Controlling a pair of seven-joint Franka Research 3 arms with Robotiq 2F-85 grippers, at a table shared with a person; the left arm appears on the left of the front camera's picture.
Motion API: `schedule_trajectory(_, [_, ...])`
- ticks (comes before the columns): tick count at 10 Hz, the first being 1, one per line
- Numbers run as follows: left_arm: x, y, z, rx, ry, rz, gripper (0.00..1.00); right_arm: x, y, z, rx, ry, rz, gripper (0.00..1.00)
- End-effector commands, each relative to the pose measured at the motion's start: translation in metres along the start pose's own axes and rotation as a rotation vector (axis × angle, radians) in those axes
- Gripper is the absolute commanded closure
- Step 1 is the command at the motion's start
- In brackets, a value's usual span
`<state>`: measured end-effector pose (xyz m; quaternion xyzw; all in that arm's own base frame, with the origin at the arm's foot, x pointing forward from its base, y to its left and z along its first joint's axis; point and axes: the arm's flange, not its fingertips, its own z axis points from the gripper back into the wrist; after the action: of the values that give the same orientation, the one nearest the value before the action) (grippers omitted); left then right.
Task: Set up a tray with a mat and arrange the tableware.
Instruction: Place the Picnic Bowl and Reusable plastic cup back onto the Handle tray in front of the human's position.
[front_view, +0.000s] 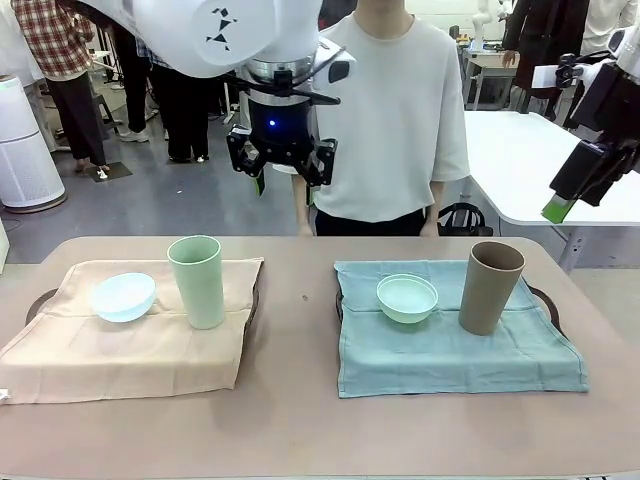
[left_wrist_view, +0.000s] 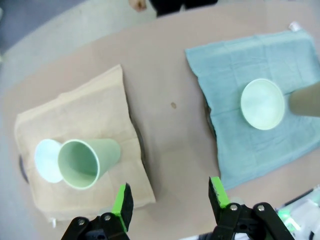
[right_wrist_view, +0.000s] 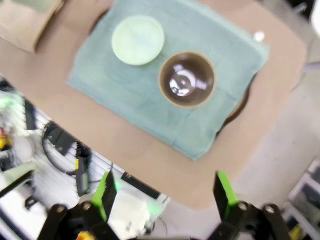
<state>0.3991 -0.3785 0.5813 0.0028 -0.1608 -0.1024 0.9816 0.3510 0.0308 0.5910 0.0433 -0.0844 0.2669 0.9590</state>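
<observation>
Two place settings look laid out already. On the table's (front_view: 300, 420) left side a tan mat (front_view: 130, 345) covers a tray whose dark rim shows at the mat's edges; on it a blue bowl (front_view: 123, 297) sits near the left edge, with a green cup (front_view: 197, 281) upright just beside it toward the right edge. On the right side a teal mat (front_view: 455, 350) carries a mint bowl (front_view: 407, 298) near its middle and a brown cup (front_view: 490, 287) upright toward the right edge.

Both grippers hang high and hold nothing: the left gripper (front_view: 283, 175) above the table's far edge with its fingers parted, the right gripper (front_view: 560, 208) off past the right edge, spread wide.

By my reading, little is left but pulling away. Best done by keeping both arms high and clear of the tall cups, which would tip easily. A person (front_view: 390, 120) stands at the far edge, so avoid swinging that way.
</observation>
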Motion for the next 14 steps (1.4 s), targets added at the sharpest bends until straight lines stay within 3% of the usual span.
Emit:
schedule_trajectory(1, [-0.024, 0.067, -0.019, -0.126, 0.015, 0.000, 0.20, -0.005, -0.028, -0.018, -0.014, 0.063, -0.155, 0.00])
schedule_trajectory(3, [-0.038, 0.100, -0.020, -0.166, 0.043, -0.005, 0.20, -0.015, -0.037, -0.036, -0.010, 0.129, -0.193, 0.00])
schedule_trajectory(5, [-0.057, 0.149, 0.001, -0.191, 0.008, 0.082, 0.20, -0.032, -0.048, -0.026, 0.086, 0.101, -0.227, 0.00])
schedule_trajectory(8, [-0.110, 0.254, 0.039, -0.284, 0.044, 0.365, 0.20, -0.080, -0.094, 0.010, 0.273, -0.024, -0.357, 0.00])
schedule_trajectory(10, [-0.133, 0.303, 0.047, -0.296, 0.042, 0.463, 0.20, -0.106, -0.119, 0.022, 0.379, -0.105, -0.447, 0.00])
schedule_trajectory(13, [-0.170, 0.366, 0.044, -0.403, 0.012, 0.622, 0.20, -0.153, -0.160, 0.026, 0.708, -0.199, -0.534, 0.00])
schedule_trajectory(14, [-0.180, 0.384, 0.043, -0.432, 0.011, 0.695, 0.20, -0.167, -0.167, 0.022, 0.762, -0.222, -0.558, 0.00])
